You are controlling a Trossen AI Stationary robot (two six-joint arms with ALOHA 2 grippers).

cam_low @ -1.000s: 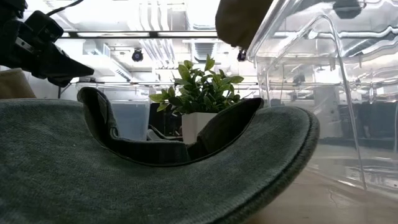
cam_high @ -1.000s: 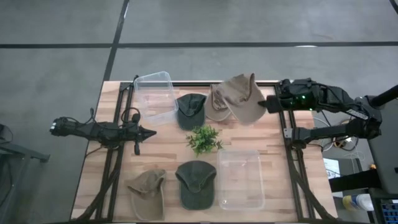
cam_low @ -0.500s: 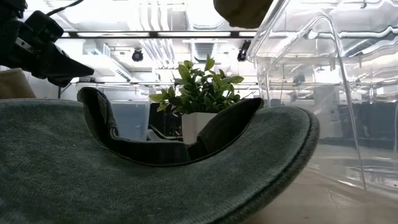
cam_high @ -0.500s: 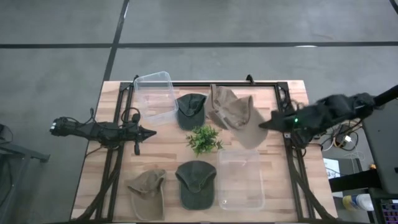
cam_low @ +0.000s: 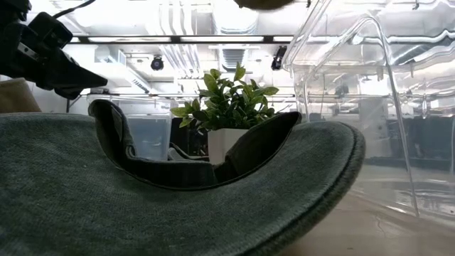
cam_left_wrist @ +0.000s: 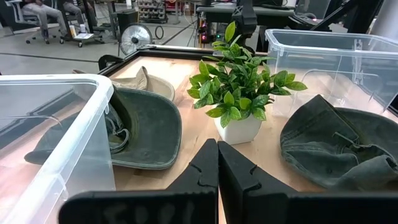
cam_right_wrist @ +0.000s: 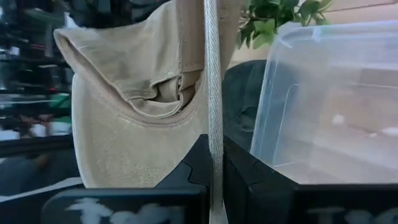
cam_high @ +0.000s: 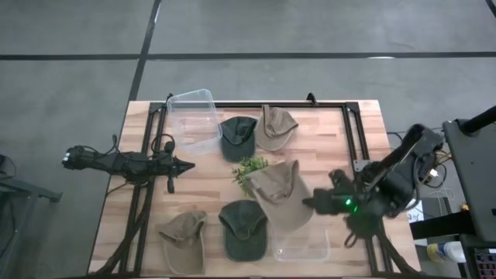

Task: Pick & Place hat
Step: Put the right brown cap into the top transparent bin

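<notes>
My right gripper (cam_high: 315, 204) is shut on a tan hat (cam_high: 280, 194) and holds it in the air over the far left corner of the near-right clear bin (cam_high: 304, 236). The right wrist view shows the hat's hollow crown (cam_right_wrist: 130, 93) beside that bin (cam_right_wrist: 329, 93). A sliver of the hat (cam_low: 259, 3) shows at the low view's top. My left gripper (cam_high: 186, 164) waits shut at the table's left, pointing at the potted plant (cam_left_wrist: 239, 93). A second tan hat (cam_high: 275, 128) lies at the far edge. My right gripper pinches the tan hat between its two fingers by a thin stitched edge, its brim (cam_right_wrist: 213, 118), seen edge-on. The fingers come slanting down from the table's right. The hat is lifted clear, its crown hanging out beyond the fingertips toward the plant.
Two dark green hats (cam_high: 238, 138) (cam_high: 246, 226) and a third tan hat (cam_high: 182, 232) lie on the table around the plant (cam_high: 249, 169). Another clear bin (cam_high: 192, 120) stands at the far left. The near dark green hat (cam_low: 142, 192) fills the low view's foreground.
My right gripper has swung from the far right of the table toward the near edge and somewhat left. It has carried the tan hat, lifted, from beside the far tan hat to above the near-right bin. The far tan hat stays where it was.
</notes>
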